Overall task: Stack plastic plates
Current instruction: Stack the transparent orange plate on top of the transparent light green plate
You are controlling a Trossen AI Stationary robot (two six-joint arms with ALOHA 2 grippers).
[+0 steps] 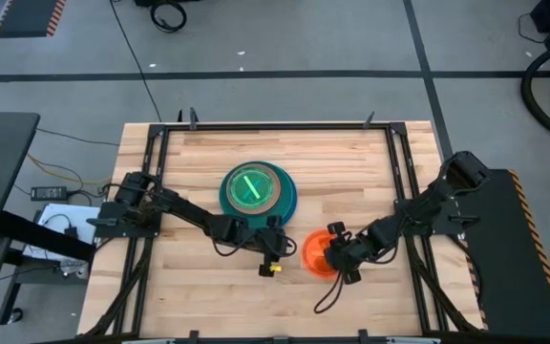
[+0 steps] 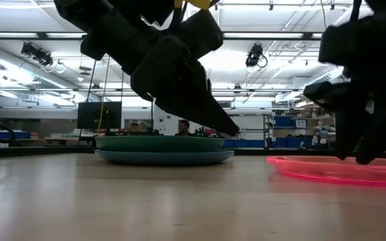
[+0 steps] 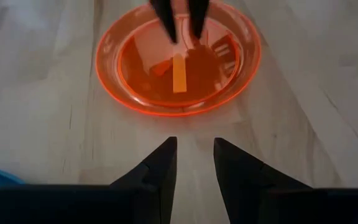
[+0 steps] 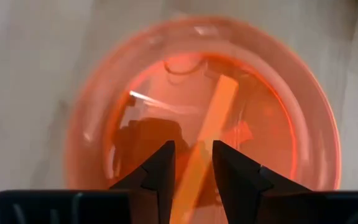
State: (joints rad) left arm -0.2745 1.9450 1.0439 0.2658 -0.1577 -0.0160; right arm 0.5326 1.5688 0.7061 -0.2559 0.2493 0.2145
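So the right claw (image 1: 335, 260) is hanging right over the translucent orange plate (image 1: 315, 254), lower middle of the high view, fingers a little apart with nothing between them. In its wrist shot the fingers (image 4: 161, 169) sit above the plate's middle, and whether they touch it I can't tell. The left claw (image 1: 273, 247) is just beside that plate on its left, fingers slightly apart too, empty, pointed at it. Bare tabletop (image 1: 199, 296) all along the lower edge and off to the lower left. Up at the centre there's one stack of plates (image 1: 258, 191): lime green on top, brown under it, teal and blue rims peeking out. That's four visible there, plus the one orange loner.
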